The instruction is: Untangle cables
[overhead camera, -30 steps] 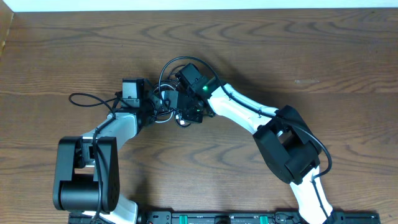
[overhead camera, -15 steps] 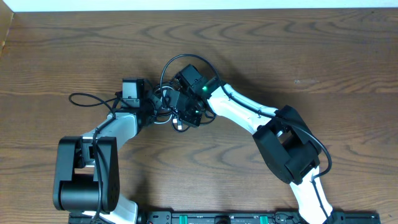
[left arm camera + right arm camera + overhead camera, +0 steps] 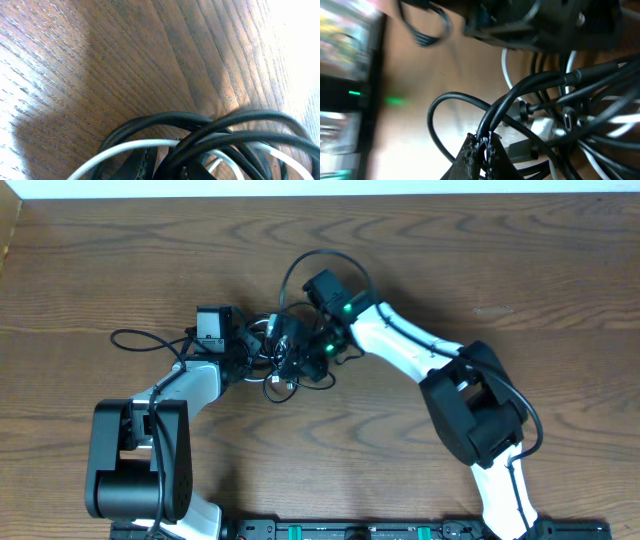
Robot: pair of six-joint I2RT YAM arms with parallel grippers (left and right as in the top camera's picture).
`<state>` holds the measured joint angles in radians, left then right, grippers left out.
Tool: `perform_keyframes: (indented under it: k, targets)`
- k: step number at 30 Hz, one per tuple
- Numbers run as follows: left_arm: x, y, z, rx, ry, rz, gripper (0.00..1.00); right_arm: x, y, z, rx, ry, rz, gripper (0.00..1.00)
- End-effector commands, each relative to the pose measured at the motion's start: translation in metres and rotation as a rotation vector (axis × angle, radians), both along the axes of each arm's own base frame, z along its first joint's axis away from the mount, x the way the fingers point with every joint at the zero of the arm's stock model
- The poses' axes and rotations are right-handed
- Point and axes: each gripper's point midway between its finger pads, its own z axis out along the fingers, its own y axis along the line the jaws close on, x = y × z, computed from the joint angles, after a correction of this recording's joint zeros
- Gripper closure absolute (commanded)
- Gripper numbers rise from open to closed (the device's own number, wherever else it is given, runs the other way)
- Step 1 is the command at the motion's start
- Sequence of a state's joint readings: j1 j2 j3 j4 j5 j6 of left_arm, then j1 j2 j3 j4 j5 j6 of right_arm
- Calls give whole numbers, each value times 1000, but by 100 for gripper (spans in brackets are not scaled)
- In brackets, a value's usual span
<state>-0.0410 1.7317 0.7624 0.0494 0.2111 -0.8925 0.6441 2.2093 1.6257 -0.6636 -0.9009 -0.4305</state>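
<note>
**White links, black joints**

The left arm (image 3: 190, 385) and right arm (image 3: 400, 352) are built of white links and bulky black housings (image 3: 130, 460). A green light (image 3: 345, 307) is seen near the right gripper (image 3: 483, 146), whose tips are rough and black.

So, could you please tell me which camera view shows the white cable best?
The left wrist view: there the white cable runs as a sharp, bright arc among the black cables. The right wrist view shows only blurred white stretches inside the tangle. In the overhead view it is too small to follow.
</note>
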Motion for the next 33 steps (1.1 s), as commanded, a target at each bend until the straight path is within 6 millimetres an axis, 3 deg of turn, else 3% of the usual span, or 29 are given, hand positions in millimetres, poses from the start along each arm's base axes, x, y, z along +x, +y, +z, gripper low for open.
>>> perform_keyframes:
  k: [1,7,20,23,27,33]
  targets:
    - [-32,8,-37,41,135,10,83,-13,-1,57,222,137,50,99]
    - [-32,8,-37,41,135,10,83,2,-28,100,312,158,9,99]
    - [-32,8,-37,40,135,10,83,-9,-70,215,439,-151,12,99]
    - [-32,8,-37,40,135,10,83,-7,-73,219,405,-204,-9,99]
    - [-32,8,-37,40,135,10,83,-2,-76,208,338,-215,-41,99]
    - [-32,8,-37,40,135,10,83,19,-90,175,108,-221,-191,97]
